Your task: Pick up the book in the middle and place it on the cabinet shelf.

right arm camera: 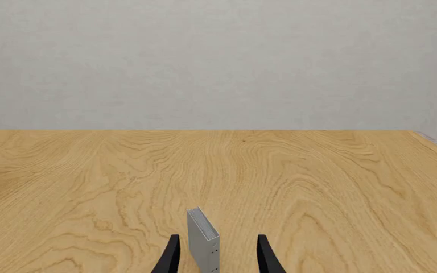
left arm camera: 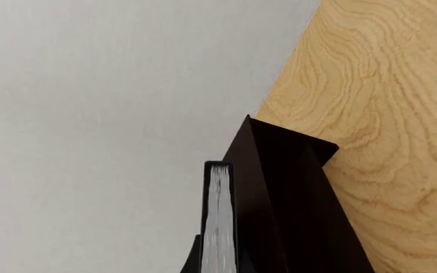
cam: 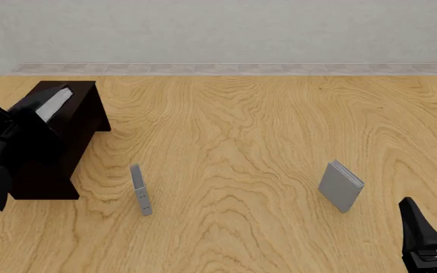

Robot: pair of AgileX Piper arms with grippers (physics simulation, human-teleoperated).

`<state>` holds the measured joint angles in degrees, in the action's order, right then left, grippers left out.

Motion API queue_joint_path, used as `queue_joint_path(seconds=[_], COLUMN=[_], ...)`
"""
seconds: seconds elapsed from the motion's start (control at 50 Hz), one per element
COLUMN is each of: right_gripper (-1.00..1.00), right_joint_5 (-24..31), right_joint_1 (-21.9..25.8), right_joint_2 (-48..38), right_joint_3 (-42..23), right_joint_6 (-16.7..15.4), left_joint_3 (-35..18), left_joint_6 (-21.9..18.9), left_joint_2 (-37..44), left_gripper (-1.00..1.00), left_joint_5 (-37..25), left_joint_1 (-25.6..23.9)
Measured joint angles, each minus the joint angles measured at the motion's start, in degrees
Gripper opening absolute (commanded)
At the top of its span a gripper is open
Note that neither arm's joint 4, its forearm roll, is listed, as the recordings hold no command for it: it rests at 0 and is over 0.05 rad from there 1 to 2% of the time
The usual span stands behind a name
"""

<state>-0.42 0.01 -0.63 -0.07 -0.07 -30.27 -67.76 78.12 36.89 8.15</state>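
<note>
The black book (cam: 54, 102), white page edges up, is at the top of the dark cabinet (cam: 65, 149) at the left of the table. My left gripper (cam: 30, 112) is shut on it from the near side. In the left wrist view the book's page edges (left arm camera: 220, 222) run straight ahead, with the cabinet (left arm camera: 295, 193) just beside and beyond them. The shelf ledge itself is hidden by the arm and the book. My right gripper (cam: 433, 227) is open at the near right edge, holding nothing.
A thin grey book (cam: 140, 190) stands on edge in front of the cabinet. A wider grey book (cam: 341, 186) stands at the right, also seen ahead of the right fingers (right arm camera: 203, 239). Wooden table (cam: 241, 131) runs to a grey back wall.
</note>
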Motion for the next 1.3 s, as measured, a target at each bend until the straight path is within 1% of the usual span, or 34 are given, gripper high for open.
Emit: queue_joint_path(seconds=[0.12, 0.14, 0.3, 0.58, 0.82, 1.02, 1.3], right_gripper=[1.00, 1.00, 1.00, 1.00, 1.00, 1.00, 1.00], right_joint_5=[0.0, 0.0, 0.0, 0.0, 0.0, 0.0, 0.0], right_joint_1=[0.0, 0.0, 0.0, 0.0, 0.0, 0.0, 0.0], right_joint_2=[0.0, 0.0, 0.0, 0.0, 0.0, 0.0, 0.0], right_joint_3=[0.0, 0.0, 0.0, 0.0, 0.0, 0.0, 0.0], right_joint_6=[0.0, 0.0, 0.0, 0.0, 0.0, 0.0, 0.0], left_joint_3=[0.0, 0.1, 0.1, -2.1, -6.0, -8.1, -9.8], left_joint_6=[-0.1, -0.1, -0.6, 6.2, 13.3, 16.8, 19.6], left_joint_2=[0.5, 0.5, 0.3, -5.1, -11.1, -14.5, -17.2], left_gripper=[-1.00, 1.00, 1.00, 1.00, 1.00, 1.00, 1.00], left_joint_5=[0.6, 0.7, 0.6, -11.4, -22.6, -28.2, -32.3], left_joint_1=[0.2, 0.2, 0.2, -3.3, -7.6, -9.8, -11.6])
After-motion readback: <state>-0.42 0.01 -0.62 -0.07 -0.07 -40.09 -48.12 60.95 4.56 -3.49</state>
